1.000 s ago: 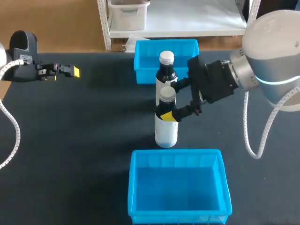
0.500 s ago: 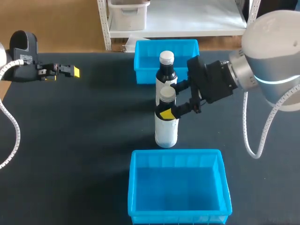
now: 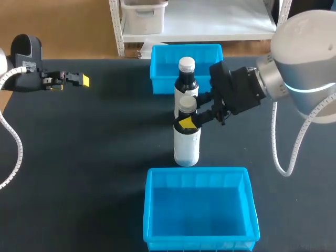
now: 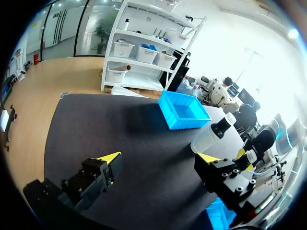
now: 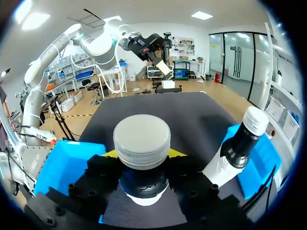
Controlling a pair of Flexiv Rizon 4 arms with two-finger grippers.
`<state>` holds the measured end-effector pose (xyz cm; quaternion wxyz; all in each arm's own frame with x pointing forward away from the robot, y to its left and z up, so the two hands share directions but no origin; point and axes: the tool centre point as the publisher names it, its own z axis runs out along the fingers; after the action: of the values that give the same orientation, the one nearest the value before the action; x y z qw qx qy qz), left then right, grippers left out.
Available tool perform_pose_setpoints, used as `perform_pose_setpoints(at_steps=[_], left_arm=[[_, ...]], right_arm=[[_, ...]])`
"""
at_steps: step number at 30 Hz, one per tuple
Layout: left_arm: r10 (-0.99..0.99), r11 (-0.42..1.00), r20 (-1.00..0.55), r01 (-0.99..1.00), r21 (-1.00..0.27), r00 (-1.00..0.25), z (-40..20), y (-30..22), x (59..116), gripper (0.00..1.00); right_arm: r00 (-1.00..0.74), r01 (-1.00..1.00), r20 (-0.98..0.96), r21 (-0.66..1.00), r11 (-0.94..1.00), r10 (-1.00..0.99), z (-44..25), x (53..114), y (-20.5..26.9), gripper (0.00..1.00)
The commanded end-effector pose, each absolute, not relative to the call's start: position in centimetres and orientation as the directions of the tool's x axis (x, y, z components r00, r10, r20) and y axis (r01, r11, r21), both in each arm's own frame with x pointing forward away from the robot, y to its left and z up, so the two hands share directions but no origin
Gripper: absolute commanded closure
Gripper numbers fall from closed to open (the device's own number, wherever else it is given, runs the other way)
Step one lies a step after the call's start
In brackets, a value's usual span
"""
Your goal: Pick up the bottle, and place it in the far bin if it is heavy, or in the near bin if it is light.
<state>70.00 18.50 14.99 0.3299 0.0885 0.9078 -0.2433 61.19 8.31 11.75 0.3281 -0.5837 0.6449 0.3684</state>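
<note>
**Table** (image 3: pixel 105 157): dark-topped. Two bins and two bottles are carried on it.

**Right arm** (image 3: pixel 304 58): brought in from the right and extended to the middle of the table.

**Near bin** (image 3: pixel 148 210) and **far bin** (image 3: pixel 163 84): no bottle is seen lying in either.

**White-bodied bottle** (image 3: pixel 186 147): found upright between the two bins, just beyond the near bin. Its base appears to rest on the table. A second bottle (image 3: pixel 186 79) stands close behind it, by the far bin. Whether the two touch cannot be told.

**Right gripper** (image 3: pixel 193 119): the jaws are clamped on the neck of the white-bodied bottle, just under its cap (image 3: pixel 187 103).

**Left gripper** (image 3: pixel 79 80): held well apart from all of this, towards the table's left side. The jaws are spread, with nothing between them.

**Progress:** the grasp is judged made. No lift is evident, so the weight is taken as not yet tested. The choice of bin, the carry and the release are all outstanding.

**Views:**
- Only the head view shows the bottle's base and its place between the bins.
- Only the right wrist view shows a finger on each side of the neck. From above, one yellow tip alone is seen against it.
- The spread of the left jaws is plain only in the left wrist view.
</note>
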Motion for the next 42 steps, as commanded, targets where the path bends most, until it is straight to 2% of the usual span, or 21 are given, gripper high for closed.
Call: perform_pose_setpoints(at_steps=[1,34,42], left_arm=[[0.0,0.866,-0.642,0.321,-0.383,-0.767,15.0,18.5,70.0,0.0],[0.0,0.866,-0.642,0.321,-0.383,-0.767,15.0,18.5,70.0,0.0],[0.0,0.866,-0.642,0.321,-0.383,-0.767,15.0,18.5,70.0,0.0]], right_arm=[[-0.1,-0.995,-0.853,0.086,0.05,-0.511,11.7,61.0,8.2,1.0],[-0.122,-0.968,-0.85,-0.014,0.252,-0.513,17.7,61.8,-1.6,1.0],[-0.084,-0.98,-0.863,-0.019,0.199,-0.498,19.7,60.1,-2.1,1.0]])
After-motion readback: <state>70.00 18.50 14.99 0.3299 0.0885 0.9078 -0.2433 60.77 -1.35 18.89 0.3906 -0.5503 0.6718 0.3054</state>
